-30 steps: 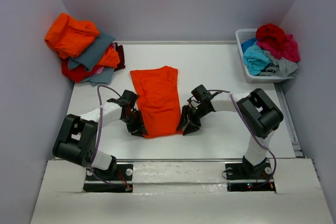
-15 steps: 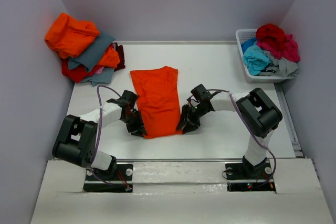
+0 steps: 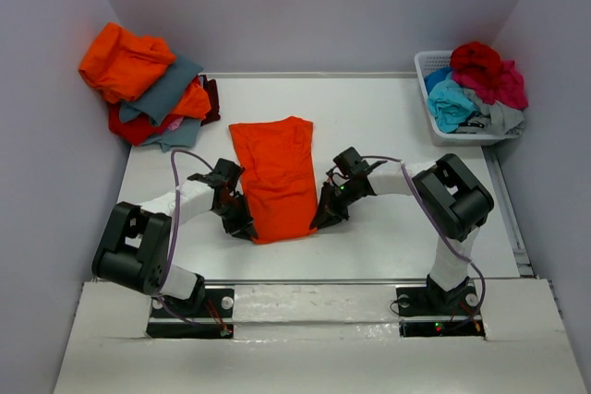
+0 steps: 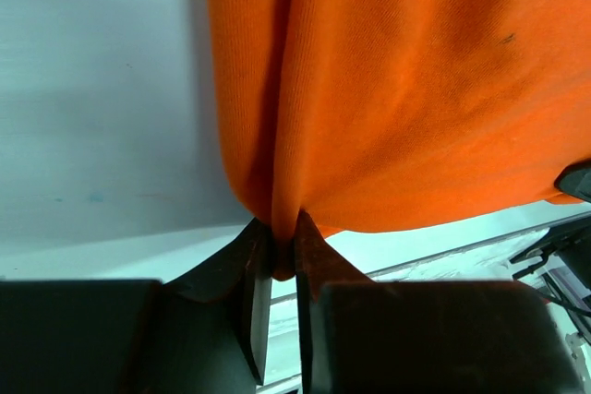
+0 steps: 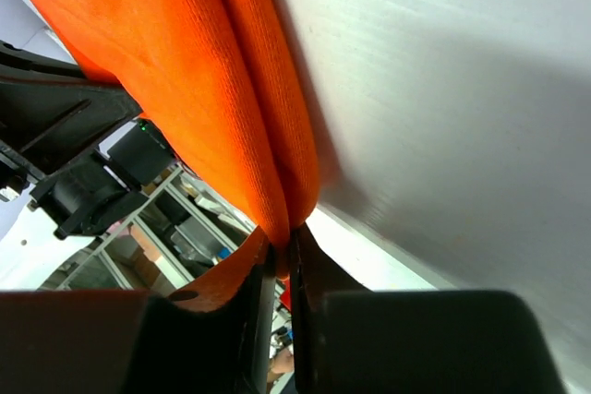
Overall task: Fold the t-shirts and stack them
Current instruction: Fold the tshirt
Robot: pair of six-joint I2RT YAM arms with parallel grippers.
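Left claw (image 3: 244, 226) clenched on the near-left hem corner of the orange t-shirt (image 3: 277, 177), right claw (image 3: 324, 220) doing likewise on the near-right corner. In both wrist views we see a pleat of orange cloth caught between the closed fingertips, w/ the pale table (image 3: 388, 126) beside it. From each claw the shirt runs straight ahead, away from the arm bases: its long axis goes hem to collar, and the two claws sit at either end of the short near edge, abt level w/ each other. So neither arm is nearer; we read them as evenly placed, one per corner, w/ the body of the garment lying flat between and beyond them. Shirt looks already narrowed to a strip, so we judge the coming move a lengthwise fold, both corners lifted and carried forward along that axis toward the collar end. What it turns on, in our view, is the pair travelling together, parallel to the long sides; if one leads, the hem will prob. skew. Far ahead and out to the left of the left claw lies the stacked pile (image 3: 148, 89) of orange, grey and red shirts. Far ahead-right of the right claw sits the white basket (image 3: 421, 62) w/ unfolded shirts (image 3: 480, 80).
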